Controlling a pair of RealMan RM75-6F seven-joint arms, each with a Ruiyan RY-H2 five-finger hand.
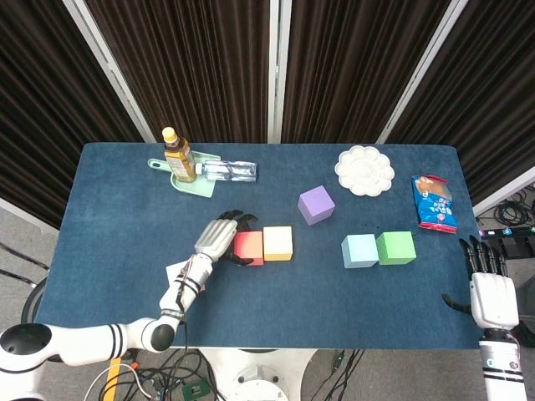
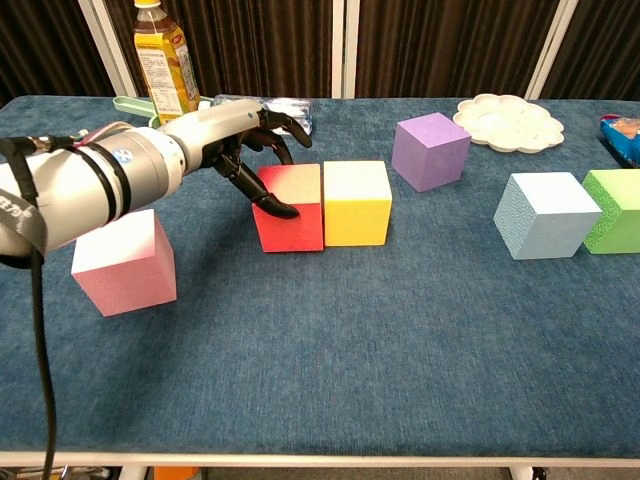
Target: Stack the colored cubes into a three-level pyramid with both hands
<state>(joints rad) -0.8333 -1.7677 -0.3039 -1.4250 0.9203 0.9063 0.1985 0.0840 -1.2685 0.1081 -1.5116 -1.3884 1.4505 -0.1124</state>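
Your left robot hand (image 2: 245, 140) grips red cube (image 2: 292, 207), set flush against yellow cube (image 2: 357, 202) — likely base row forming. Pink cube (image 2: 124, 261) waits left of red; purple cube (image 2: 430, 150), blue cube (image 2: 545, 214), green cube (image 2: 612, 208) right. Right robot hand (image 1: 491, 292) idle off surface (image 2: 350, 340), fingers straight, holding nothing.

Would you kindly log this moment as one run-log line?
phase: base row | left hand: holds red cube against yellow cube | right hand: open, off table edge | pink cube: apart
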